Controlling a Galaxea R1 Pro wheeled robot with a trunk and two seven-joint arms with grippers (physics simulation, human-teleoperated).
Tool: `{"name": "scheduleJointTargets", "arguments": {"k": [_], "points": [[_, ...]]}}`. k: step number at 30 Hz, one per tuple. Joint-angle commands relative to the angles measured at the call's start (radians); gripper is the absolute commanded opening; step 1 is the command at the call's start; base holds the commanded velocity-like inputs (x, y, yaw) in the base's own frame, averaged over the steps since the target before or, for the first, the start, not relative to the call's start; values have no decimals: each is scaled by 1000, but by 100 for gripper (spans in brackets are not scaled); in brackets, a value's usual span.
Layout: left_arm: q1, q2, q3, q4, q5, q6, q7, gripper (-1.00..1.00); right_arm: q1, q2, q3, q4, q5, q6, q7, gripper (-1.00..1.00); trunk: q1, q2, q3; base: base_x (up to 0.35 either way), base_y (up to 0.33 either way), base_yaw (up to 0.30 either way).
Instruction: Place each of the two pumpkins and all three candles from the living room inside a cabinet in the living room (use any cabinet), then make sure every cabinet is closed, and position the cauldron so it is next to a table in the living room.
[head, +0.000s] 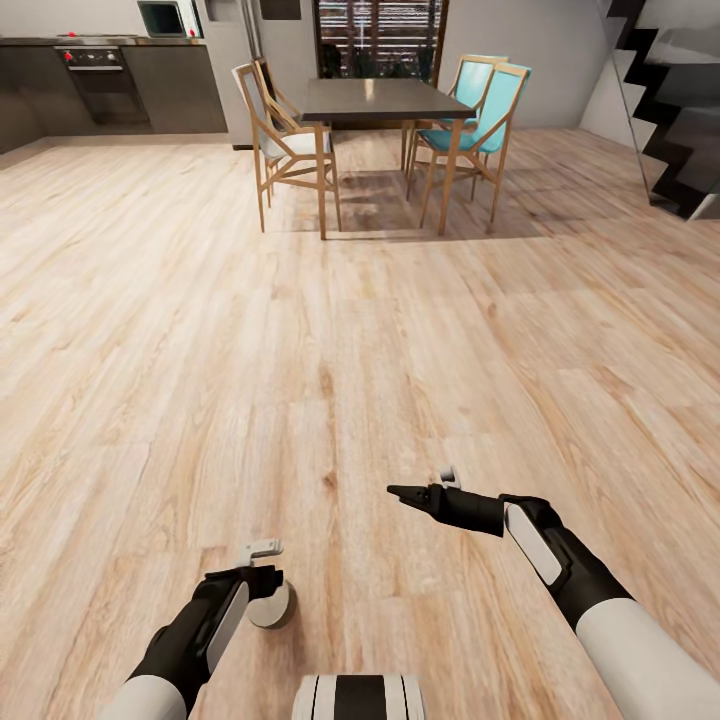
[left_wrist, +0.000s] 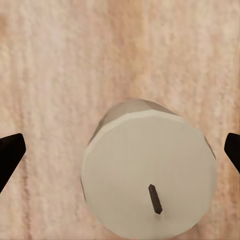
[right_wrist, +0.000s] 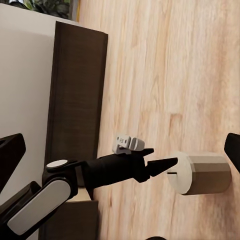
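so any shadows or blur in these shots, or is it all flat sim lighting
Head view: soft shadows pool under the dining table and chairs; the far kitchen looks slightly soft. Left wrist view: the floor grain is blurred and the pale candle shows faceted edges, with faint shading beside it. Right wrist view: sharp, with the left claw pointing at the candle; little shadow.

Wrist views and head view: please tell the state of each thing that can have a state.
candle: upright on the floor, unlit, not held.
left hand: open, above the candle, fingers apart from it.
right hand: open, empty.
cabinet: open or closed cannot be told.
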Motion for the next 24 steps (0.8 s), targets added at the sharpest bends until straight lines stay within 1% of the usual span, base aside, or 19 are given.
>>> {"name": "scheduleJointTargets", "arguments": {"k": [1, 8, 12, 24], "points": [[0, 0, -2, -1, 10, 4, 8, 100, -1, -1, 2, 0, -7, 5, -2, 100, 0, 0, -1, 0, 16, 0], [0, 0, -2, -1, 10, 3, 8, 100, 0, -1, 2, 0, -7, 5, -13, 100, 0, 0, -1, 0, 5, 0], [0, -1, -2, -1, 10, 3, 8, 100, 0, -1, 2, 0, -7, 5, -16, 100, 2, -1, -16, 0, 0, 0], [0, -4, -2, -1, 9, 3, 8, 100, 0, -1, 2, -1, -7, 4, -18, 100, 2, -1, -16, 0, 0, 0]]}}
